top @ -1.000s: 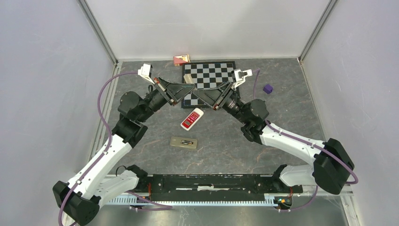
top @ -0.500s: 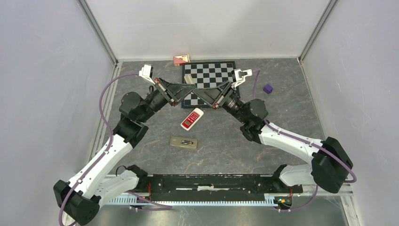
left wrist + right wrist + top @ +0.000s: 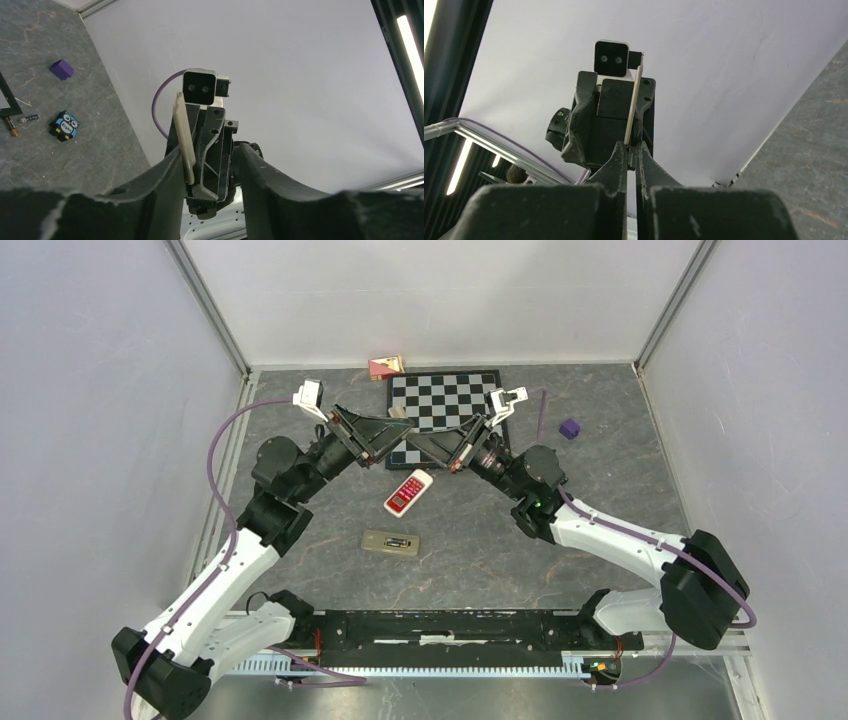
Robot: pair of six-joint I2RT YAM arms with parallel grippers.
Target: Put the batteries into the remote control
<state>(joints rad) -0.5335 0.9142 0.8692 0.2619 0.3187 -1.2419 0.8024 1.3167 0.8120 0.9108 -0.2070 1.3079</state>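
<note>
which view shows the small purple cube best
Left wrist: the small purple cube looks largest there, with its top and side faces visible. Top external shows the cube tiny, right of the black-and-white chessboard. Right wrist does not show it.

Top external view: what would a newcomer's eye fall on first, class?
The right pincer, shut on a thin cream panel, meets the open left pincer tip to tip over the near edge of the chessboard. Nearer the bases, a red-and-white remote and a beige remote with a dark slot lie on the grey table.
</note>
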